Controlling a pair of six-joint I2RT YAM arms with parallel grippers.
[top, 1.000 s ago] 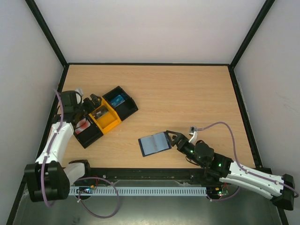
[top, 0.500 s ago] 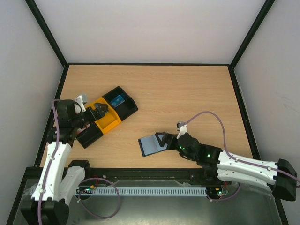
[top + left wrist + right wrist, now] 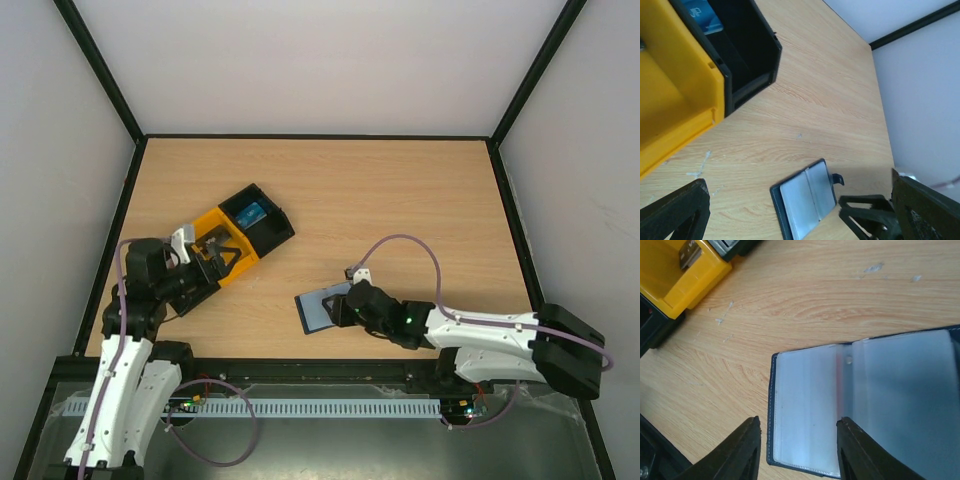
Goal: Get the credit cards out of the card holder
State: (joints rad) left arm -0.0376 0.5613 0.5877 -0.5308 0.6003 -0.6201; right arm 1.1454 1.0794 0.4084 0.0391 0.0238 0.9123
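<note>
The card holder [image 3: 318,309] lies open and flat on the wooden table, with black edges and grey-blue panels [image 3: 865,400], its tab clasp [image 3: 836,177] on the right. My right gripper [image 3: 338,308] hovers over it. Its jaws [image 3: 799,422] are narrowed but still apart, one finger outside the holder's left edge and the other over the fold. A blue credit card [image 3: 252,212] lies in the far black tray [image 3: 700,12]. My left gripper [image 3: 216,250] is wide open above the yellow tray, holding nothing [image 3: 799,180]. A grey card shows in the yellow tray.
A yellow tray [image 3: 246,262] sits between two black trays, one further back [image 3: 275,230] and one nearer [image 3: 190,290], at the table's left. A black frame [image 3: 315,137] and white walls ring the table. The right arm's cable [image 3: 420,248] loops above the wood.
My right arm has reached left over the card holder and its jaws have narrowed. My left arm has drawn back from the trays towards its base, gripper still wide open.
</note>
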